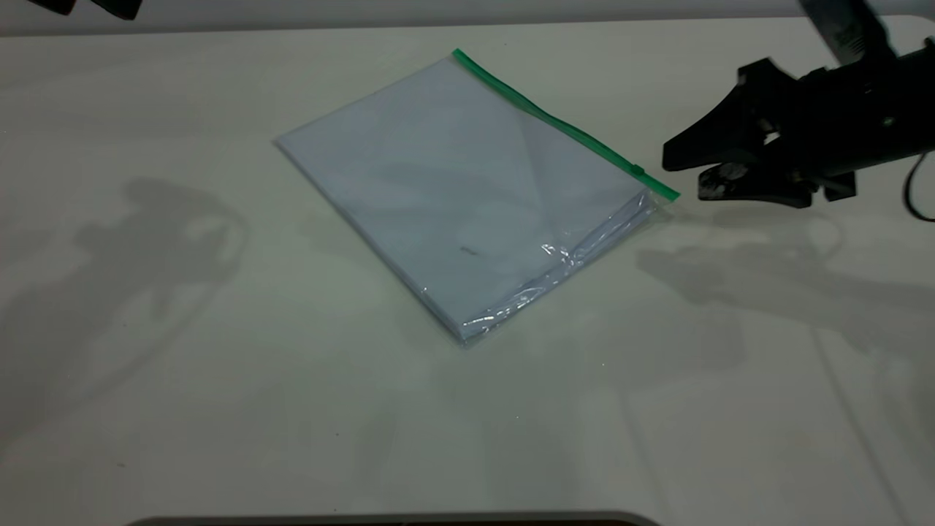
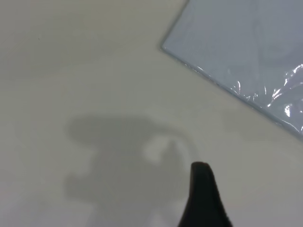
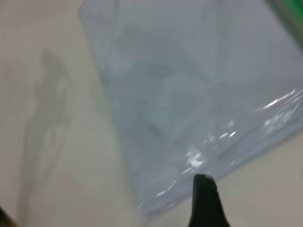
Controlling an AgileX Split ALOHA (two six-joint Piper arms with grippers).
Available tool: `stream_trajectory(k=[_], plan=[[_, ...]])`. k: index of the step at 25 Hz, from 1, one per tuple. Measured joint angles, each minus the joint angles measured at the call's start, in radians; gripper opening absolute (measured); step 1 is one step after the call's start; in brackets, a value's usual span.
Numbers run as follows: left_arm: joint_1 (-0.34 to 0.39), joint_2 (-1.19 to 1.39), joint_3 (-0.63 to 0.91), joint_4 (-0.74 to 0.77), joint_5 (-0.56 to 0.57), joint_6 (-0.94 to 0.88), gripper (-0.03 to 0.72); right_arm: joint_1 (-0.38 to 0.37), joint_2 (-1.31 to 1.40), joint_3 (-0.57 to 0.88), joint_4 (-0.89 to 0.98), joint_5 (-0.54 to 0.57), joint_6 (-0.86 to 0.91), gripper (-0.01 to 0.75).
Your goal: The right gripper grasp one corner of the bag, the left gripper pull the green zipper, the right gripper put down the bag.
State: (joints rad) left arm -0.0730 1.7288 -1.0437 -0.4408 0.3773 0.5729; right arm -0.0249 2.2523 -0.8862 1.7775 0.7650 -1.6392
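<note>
The bag (image 1: pixel 467 183) lies flat on the table, a clear pouch with white paper inside. The green zipper (image 1: pixel 555 120) runs along its far right edge, with the small slider (image 1: pixel 638 169) near the right-hand end. The corner of the bag (image 1: pixel 668 194) where the green strip ends points at my right gripper (image 1: pixel 684 175), which hovers open just to its right without touching it. One of its fingers (image 3: pixel 204 198) shows over the bag's near edge (image 3: pixel 189 118). My left gripper (image 1: pixel 80 6) is open at the far left top edge, far from the bag; one finger (image 2: pixel 203 198) shows, and a plain bag corner (image 2: pixel 236 52).
The pale table (image 1: pixel 219 380) carries only the bag. Arm shadows fall on it at the left and right. A dark rim (image 1: pixel 394 520) shows at the front edge.
</note>
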Motion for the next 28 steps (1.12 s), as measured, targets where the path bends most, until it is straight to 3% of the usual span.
stream_trajectory(k=[8, 18, 28], plan=[[0.0, 0.0, 0.0, -0.002, -0.003, 0.0, 0.589, 0.0, 0.174, -0.165, 0.007, -0.017, -0.011, 0.539], [0.0, 0.0, 0.0, -0.002, -0.004, 0.001, 0.589, 0.0, 0.263, -0.244, 0.011, -0.046, -0.066, 0.539], [0.0, 0.0, 0.0, -0.002, -0.01, 0.001, 0.589, 0.006, 0.335, -0.315, 0.018, 0.066, -0.079, 0.539]])
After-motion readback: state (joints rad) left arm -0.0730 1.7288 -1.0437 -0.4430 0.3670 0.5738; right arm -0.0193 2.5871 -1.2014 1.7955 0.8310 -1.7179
